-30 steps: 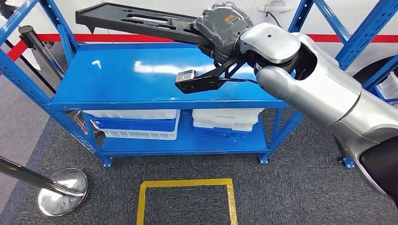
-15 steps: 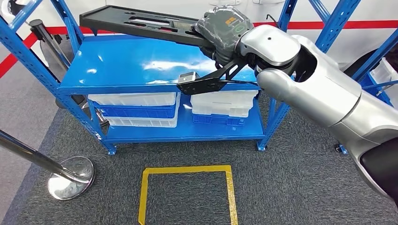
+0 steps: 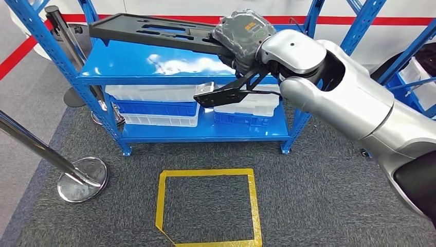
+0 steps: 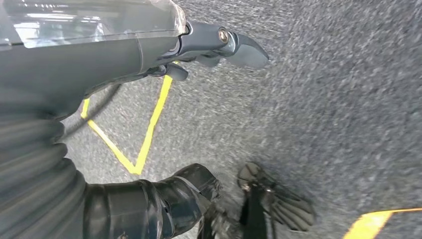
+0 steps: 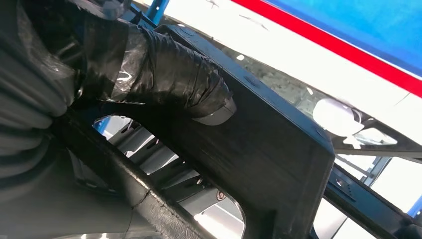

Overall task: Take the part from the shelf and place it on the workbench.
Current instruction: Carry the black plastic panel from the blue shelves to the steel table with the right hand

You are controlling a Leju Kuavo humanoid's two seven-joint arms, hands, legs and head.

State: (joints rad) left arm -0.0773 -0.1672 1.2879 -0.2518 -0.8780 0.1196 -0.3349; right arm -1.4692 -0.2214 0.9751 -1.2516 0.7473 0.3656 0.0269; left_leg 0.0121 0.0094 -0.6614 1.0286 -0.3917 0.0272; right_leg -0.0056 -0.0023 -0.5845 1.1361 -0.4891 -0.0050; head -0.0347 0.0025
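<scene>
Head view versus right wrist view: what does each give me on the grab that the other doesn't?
Head view alone: the whole long black part held above the blue shelf, white and blue bins on the lower level, the yellow floor square, and a stanchion base. Right wrist view alone: a close look at a taped finger lying across the part's edge. Both share the right hand holding the part.
</scene>
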